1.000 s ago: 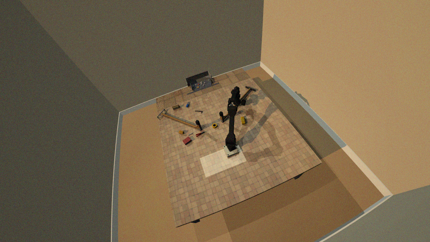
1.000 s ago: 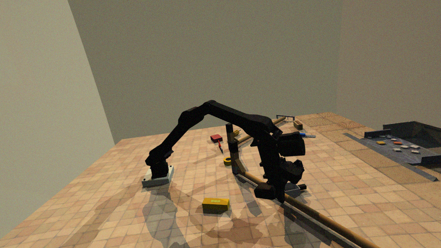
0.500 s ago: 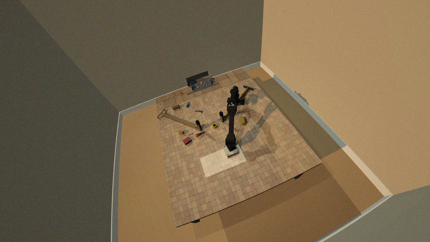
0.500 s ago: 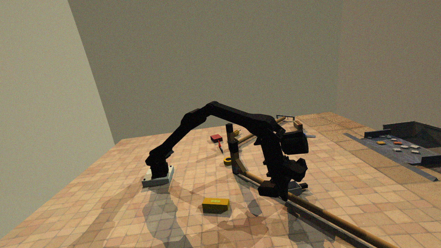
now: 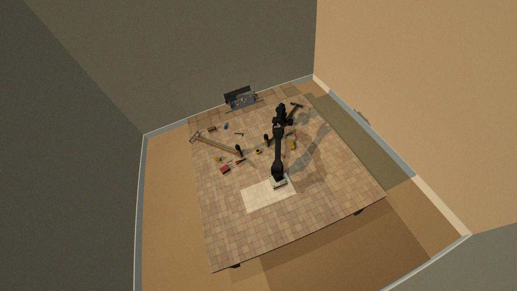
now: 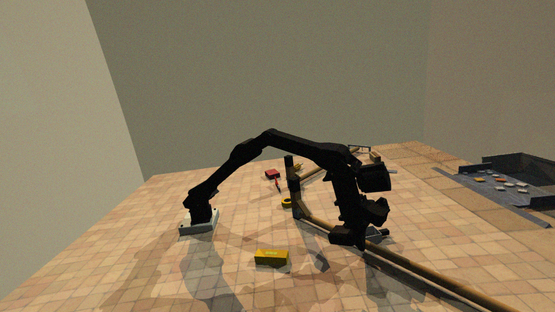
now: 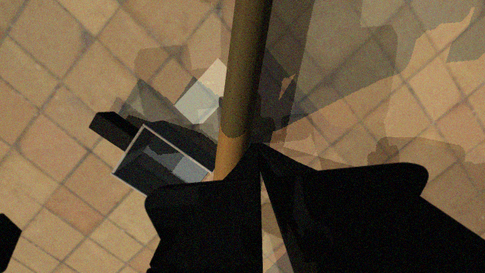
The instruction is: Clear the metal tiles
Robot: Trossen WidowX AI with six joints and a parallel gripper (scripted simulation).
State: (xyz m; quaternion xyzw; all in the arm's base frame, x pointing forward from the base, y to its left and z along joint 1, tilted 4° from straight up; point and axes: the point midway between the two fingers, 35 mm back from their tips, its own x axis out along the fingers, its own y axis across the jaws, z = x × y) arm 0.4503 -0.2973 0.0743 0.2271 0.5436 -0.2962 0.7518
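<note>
My gripper (image 7: 256, 149) (image 6: 362, 245) (image 5: 282, 121) is shut, its fingertips closed together with nothing between them. It is low over the table, right beside the brown pole of a long scraper (image 7: 242, 76) (image 6: 426, 271) (image 5: 291, 112), which lies on the table and passes under the left finger. The steel bench plate (image 6: 508, 198) (image 5: 233, 106) lies at the far edge of the table and carries several small metal tiles (image 6: 500, 180) (image 5: 242, 100). The dark catch box (image 6: 520, 159) (image 5: 236, 93) stands at its far end.
A small dark open box (image 7: 151, 167) (image 6: 374, 234) sits just beside the pole. A second long scraper (image 5: 217, 144) (image 6: 316, 170) lies further off. A yellow block (image 6: 271, 256) (image 5: 292, 144), a yellow tape ring (image 6: 286, 202), a red block (image 6: 272, 173) and small tools lie scattered about.
</note>
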